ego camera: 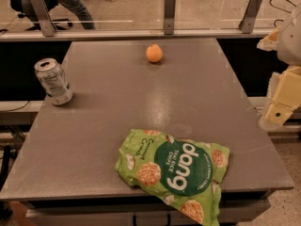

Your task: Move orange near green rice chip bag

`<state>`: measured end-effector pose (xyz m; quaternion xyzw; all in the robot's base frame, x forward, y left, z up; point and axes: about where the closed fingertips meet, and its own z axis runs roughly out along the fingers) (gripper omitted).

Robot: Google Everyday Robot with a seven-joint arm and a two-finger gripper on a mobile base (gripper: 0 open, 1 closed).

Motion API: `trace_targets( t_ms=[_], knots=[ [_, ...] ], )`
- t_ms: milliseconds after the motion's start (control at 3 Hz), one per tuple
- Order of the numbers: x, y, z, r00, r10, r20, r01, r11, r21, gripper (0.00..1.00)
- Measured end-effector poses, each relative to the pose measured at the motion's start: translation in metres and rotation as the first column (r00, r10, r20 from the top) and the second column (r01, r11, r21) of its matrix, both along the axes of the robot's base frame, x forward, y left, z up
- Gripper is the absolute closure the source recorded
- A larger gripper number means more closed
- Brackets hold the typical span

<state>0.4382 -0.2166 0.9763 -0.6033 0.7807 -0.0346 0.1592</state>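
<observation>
Nearest you, the green rice chip bag (pixel 174 171) lies flat and crinkled at the near edge of the table (pixel 108 121), one corner hanging over the lip. Its long side runs from the middle of the table out toward the near right corner. The orange (pixel 154 53) sits alone at the far end, close to the back edge and well apart from the bag, with open tabletop between them.

Your gripper (pixel 281 102) hangs off the right side of the table, above none of its surface, and it holds nothing that you can see. It is released, not clenched.

From the jaws, the orange lies far to the left and deeper toward the back rail (pixel 141 32); the bag lies left and toward the near edge. Your first reach therefore likely goes across and away, and the carry then comes back toward the camera. Being round, the orange has no long axis, so any approach angle should serve, though it may roll if nudged.

A silver soda can (pixel 53 81) leans at the table's left edge, farthest from the jaws and clear of that path.
</observation>
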Motion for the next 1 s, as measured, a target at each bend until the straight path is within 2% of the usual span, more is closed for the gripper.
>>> trace_targets(
  t_ms=[333, 667, 1000],
  knots=[
    [0.001, 0.001, 0.001, 1.0000, 0.001, 0.007, -0.001, 1.000, 0.003, 0.00],
    [0.018, 0.013, -0.003, 0.9992, 0.014, 0.037, -0.015, 0.999, 0.043, 0.00],
    [0.055, 0.038, -0.015, 0.9967, 0.033, 0.074, -0.041, 0.993, 0.110, 0.00]
  ],
)
